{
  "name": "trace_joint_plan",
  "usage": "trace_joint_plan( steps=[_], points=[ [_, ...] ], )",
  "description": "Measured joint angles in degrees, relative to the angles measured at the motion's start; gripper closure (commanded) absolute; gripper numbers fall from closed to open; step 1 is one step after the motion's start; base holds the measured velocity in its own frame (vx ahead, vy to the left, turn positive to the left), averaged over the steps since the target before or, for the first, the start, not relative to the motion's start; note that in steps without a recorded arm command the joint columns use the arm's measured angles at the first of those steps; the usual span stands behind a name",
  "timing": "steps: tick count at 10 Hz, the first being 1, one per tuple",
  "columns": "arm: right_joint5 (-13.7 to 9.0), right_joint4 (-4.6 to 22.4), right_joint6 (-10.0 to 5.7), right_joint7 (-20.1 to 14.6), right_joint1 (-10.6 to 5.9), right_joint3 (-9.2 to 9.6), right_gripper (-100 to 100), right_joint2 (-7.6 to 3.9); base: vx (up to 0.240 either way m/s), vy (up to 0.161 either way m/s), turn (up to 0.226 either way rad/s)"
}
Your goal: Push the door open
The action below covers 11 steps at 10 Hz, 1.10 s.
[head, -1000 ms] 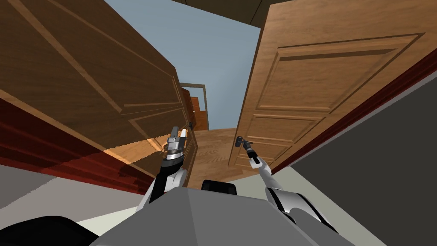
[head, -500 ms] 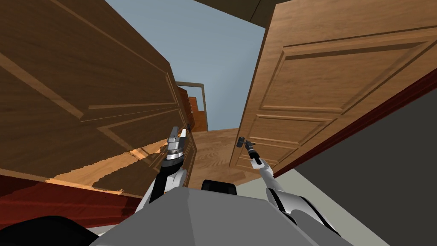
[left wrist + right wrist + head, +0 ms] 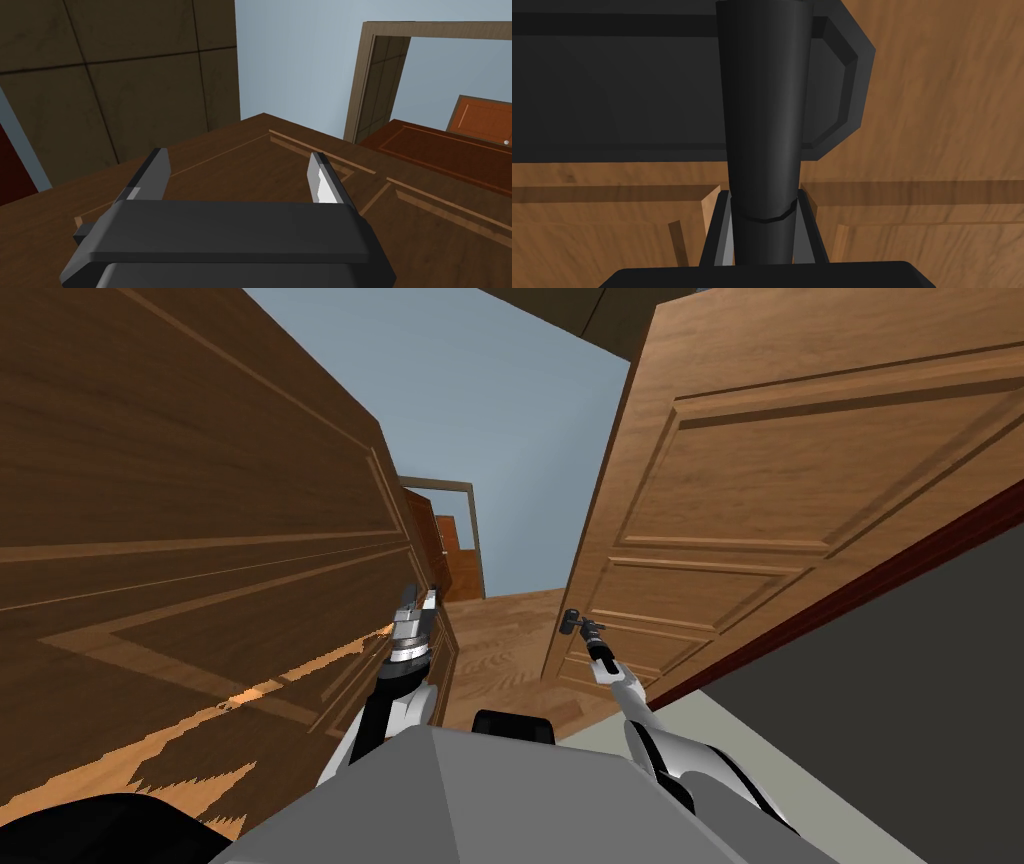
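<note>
Handle (image 3: 764, 125) of the right-hand wooden door (image 3: 760, 488) sits pinched in the right gripper (image 3: 762, 207) (black lever, dead centre); left gripper (image 3: 237, 156) hangs spread just beside the darker door (image 3: 200, 538).

I have rolled forward beside the lighter door (image 3: 760, 508).

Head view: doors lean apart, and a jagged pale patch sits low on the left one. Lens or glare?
Head view: lens splay tilts the left door and right door; the pale patch is saw-toothed, likely a render artefact, not glare. Right wrist view: the handle in the right gripper is near-black, faint sheen.
</note>
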Motion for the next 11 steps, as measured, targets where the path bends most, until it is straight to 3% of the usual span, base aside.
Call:
trace_joint_plan(
  steps=[1,3,5,11],
  points=[
    [-0.21,-0.72,0.18,0.20,0.44,-0.34,100,-0.14,0.135,0.060,-0.048],
    [-0.81,-3.02,2.07,1.03,1.40,-1.41,100,0.17,0.178,0.118,-0.073],
    [-1.50,-0.73,1.41,2.09,0.51,-2.75,100,-0.33,0.160,0.077,-0.055],
    [-2.41,-0.86,1.97,3.73,1.13,-4.80,100,-0.20,0.144,0.041,-0.048]
  ],
)
